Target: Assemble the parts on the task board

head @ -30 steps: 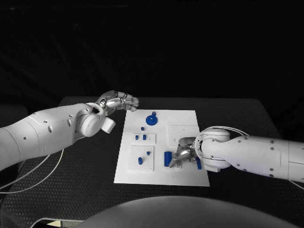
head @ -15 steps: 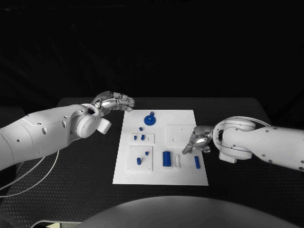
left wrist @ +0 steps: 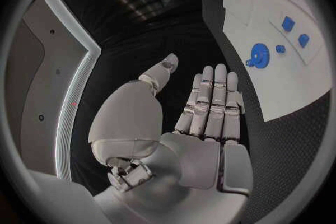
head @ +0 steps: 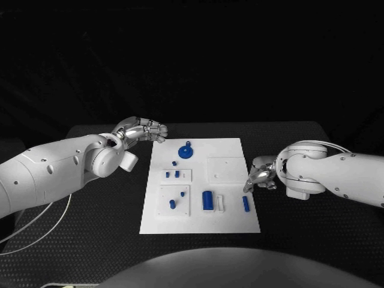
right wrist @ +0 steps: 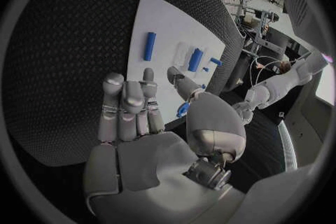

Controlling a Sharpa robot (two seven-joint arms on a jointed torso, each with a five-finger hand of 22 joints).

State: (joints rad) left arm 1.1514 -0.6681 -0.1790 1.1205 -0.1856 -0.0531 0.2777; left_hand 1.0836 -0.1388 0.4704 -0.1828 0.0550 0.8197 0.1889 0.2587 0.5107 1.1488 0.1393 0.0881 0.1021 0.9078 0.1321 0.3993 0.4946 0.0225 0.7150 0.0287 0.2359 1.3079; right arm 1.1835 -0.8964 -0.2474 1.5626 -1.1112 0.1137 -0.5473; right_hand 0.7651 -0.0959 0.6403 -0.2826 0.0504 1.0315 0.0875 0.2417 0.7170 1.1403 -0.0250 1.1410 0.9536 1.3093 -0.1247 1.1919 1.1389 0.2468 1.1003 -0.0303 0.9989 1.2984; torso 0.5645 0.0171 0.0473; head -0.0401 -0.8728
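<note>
The white task board (head: 231,219) lies in the middle of the black table. On it are a blue gear (head: 186,151), small blue pegs (head: 173,174), a blue cylinder (head: 207,200) and a blue bar (head: 246,203). My right hand (head: 260,175) hovers at the board's right edge, fingers partly curled and holding nothing. The right wrist view shows that hand (right wrist: 129,106) empty, with the bar (right wrist: 149,46) and cylinder (right wrist: 195,60) beyond it. My left hand (head: 143,130) is off the board's far left corner. Its fingers (left wrist: 210,106) are straight and empty, near the gear (left wrist: 261,56).
Two raised white blocks (head: 178,198) on the board's left half carry small blue pieces. A white square plate (head: 227,168) sits on the right half. A pale cable (head: 45,225) trails under my left arm. Black table shows on all sides of the board.
My right hand has lifted off the cylinder and bar area and drawn back to the board's right edge, leaving the bar uncovered. The left hand has stayed in place.
</note>
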